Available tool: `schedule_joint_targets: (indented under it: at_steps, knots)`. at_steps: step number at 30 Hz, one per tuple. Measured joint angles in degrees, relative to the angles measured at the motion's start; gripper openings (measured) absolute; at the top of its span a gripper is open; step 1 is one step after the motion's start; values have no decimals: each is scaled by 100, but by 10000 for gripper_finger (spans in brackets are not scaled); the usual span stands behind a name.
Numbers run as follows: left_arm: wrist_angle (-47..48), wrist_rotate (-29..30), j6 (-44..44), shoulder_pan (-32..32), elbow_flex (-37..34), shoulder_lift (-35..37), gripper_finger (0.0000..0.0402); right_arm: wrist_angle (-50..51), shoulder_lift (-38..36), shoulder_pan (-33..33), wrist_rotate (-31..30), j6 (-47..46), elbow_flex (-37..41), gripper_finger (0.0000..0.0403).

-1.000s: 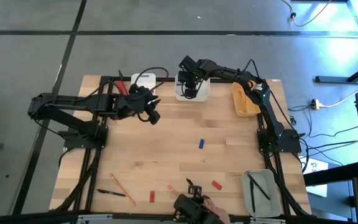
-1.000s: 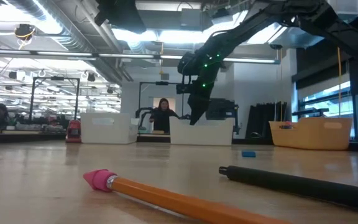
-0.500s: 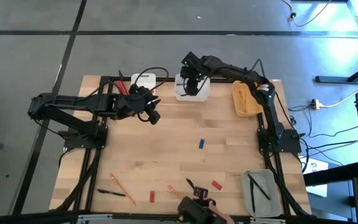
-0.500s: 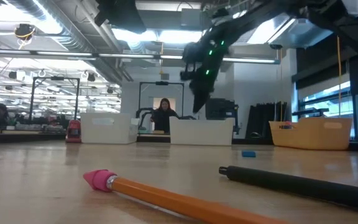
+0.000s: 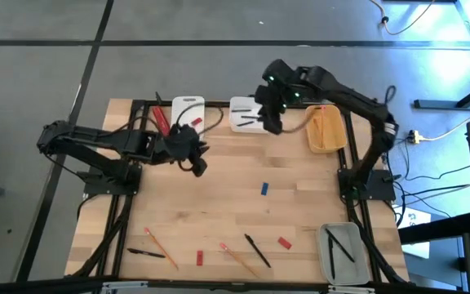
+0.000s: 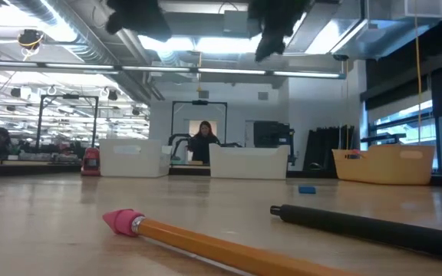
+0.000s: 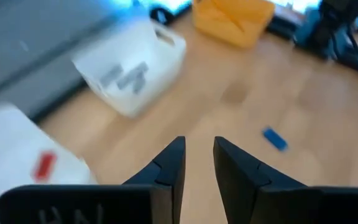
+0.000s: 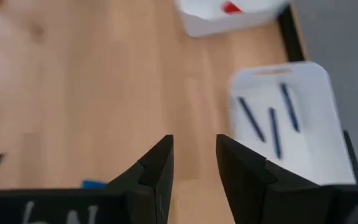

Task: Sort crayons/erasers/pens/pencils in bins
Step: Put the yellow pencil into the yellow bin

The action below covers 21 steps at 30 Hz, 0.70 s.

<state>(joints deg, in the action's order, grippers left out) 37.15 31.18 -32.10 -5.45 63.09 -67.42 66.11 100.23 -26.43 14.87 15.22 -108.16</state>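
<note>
My right gripper (image 5: pixel 272 125) (image 8: pixel 194 163) hangs open and empty, high above the wider white bin (image 5: pixel 246 115) (image 8: pixel 284 124), which holds three blue pens. My left gripper (image 5: pixel 199 166) (image 7: pixel 197 163) is open and empty, above bare table near the narrow white bin (image 5: pixel 187 110), which holds a red piece. Flat near the front edge lie two pencils (image 5: pixel 161 247) (image 5: pixel 240 258) and two pens (image 5: pixel 146 253) (image 5: pixel 257 250). In the low view one pencil (image 6: pixel 206 241) and one pen (image 6: pixel 367 226) lie close to the camera.
A blue eraser (image 5: pixel 263 189) lies mid-table, and red erasers (image 5: pixel 284 242) (image 5: pixel 198 258) sit near the front. The yellow-orange bin (image 5: pixel 325 131) stands at the far right. The translucent grey bin (image 5: pixel 341 251), at the near right, holds pens. People show in the room beyond.
My right gripper has risen out of the wider white bin and swung up toward the table's right and near side, tipping less steeply down. My left gripper has shifted slightly toward the near edge. A person's hand at the front edge has withdrawn; a pen and a pencil lie there.
</note>
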Motion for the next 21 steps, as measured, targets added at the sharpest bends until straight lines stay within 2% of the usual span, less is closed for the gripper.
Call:
schedule_joint_targets:
  at_steps: [5, 12, 16, 21]
  knots:
    - [858, -512, -1349, -478, -4, 0, 76, 114, -413, 693, -6, -177, 0, 123]
    - [1723, -1292, -3204, -1237, -4, 0, 76, 179, -542, 1438, 193, -641, 0, 123]
    - [2124, -1345, -3760, -1680, -4, 0, 76, 399, -497, 1903, 322, -918, 0, 123]
    - [2260, -1131, -3980, -2142, -4, 0, 76, 397, -497, 2715, 329, -1439, 9, 123]
